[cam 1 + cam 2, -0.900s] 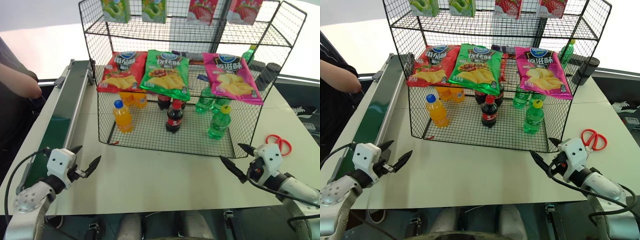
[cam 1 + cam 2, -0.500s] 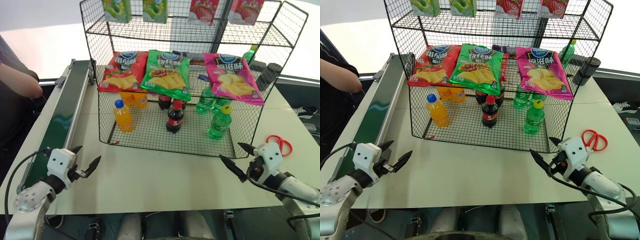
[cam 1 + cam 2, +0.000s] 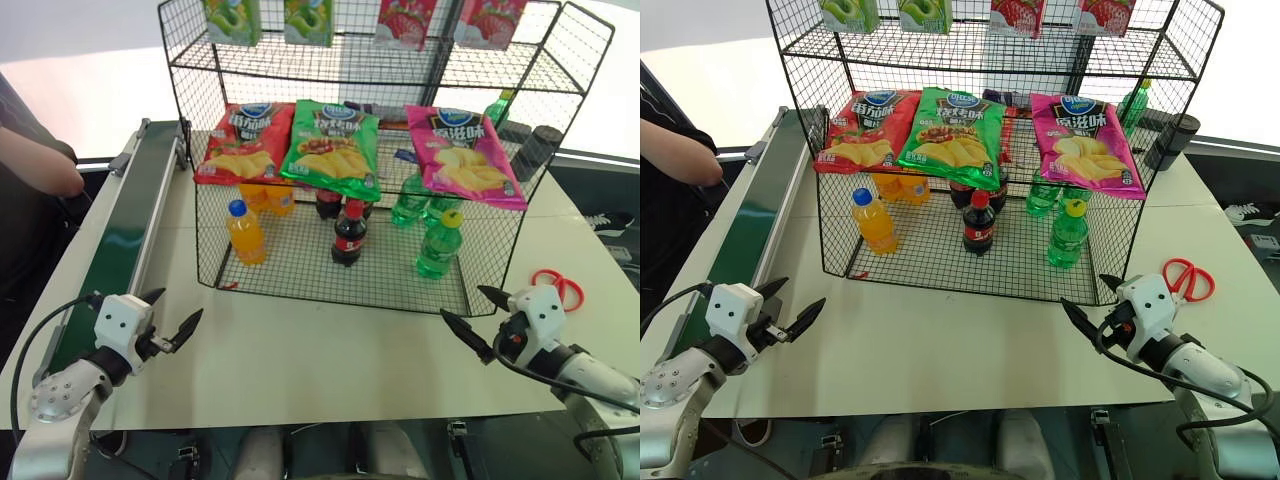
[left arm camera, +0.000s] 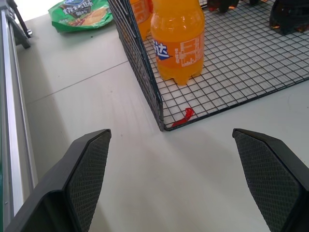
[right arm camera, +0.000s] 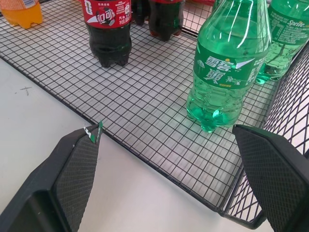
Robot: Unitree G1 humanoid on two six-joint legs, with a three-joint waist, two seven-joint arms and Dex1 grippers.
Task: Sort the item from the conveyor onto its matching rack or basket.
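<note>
The item, a clear-green soda bottle (image 3: 439,246) with a yellow cap, stands upright on the bottom tier of the black wire rack (image 3: 372,62), at its right front. The right wrist view shows the same bottle (image 5: 228,65) close ahead, behind the rack's front edge. My right gripper (image 3: 462,302) hovers open over the table just in front of that corner, holding nothing. Over the table's front left, beside the dark green conveyor (image 3: 122,238), my left gripper (image 3: 178,308) is open too. The left wrist view has the rack's front left corner between its fingers (image 4: 89,166).
An orange drink bottle (image 3: 245,233) and a cola bottle (image 3: 348,236) stand on the same tier, with more bottles behind. Red, green and pink chip bags (image 3: 332,140) hang above them. Red scissors (image 3: 561,286) lie at the right. A person's arm (image 3: 40,166) is beside the conveyor.
</note>
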